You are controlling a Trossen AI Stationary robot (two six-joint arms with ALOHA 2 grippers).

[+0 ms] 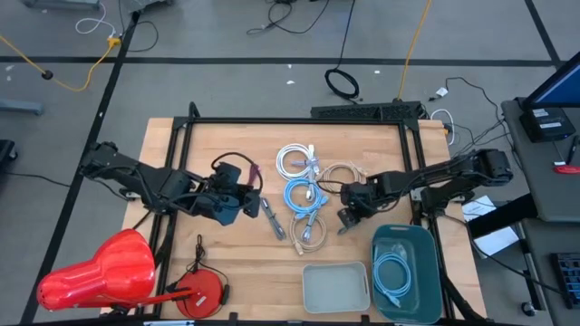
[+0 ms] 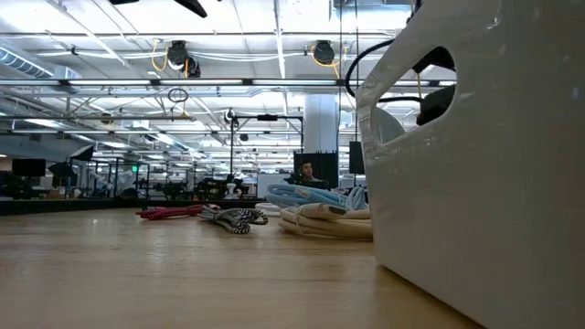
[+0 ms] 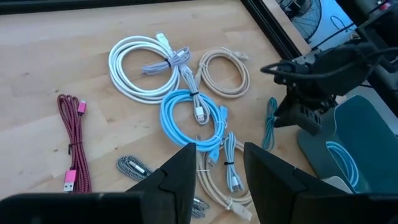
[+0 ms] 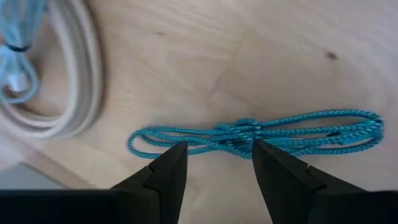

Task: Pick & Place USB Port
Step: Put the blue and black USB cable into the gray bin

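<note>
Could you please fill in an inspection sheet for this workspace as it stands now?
Surface: light wooden table, bare at its near middle.
Job's things: teal braided cable bundle lying flat on the wood; teal plastic bin holding one coiled light-blue cable; pale grey tray looks empty.
Clutter: red plastic object and round red reel at the near left corner.
Grippers: left end effector open, holding nothing; right end effector open, above the teal bundle.
Cables: white coil, beige coil, light-blue coil, pink braided cable.
Surroundings: floor cables, a large hall behind.
</note>
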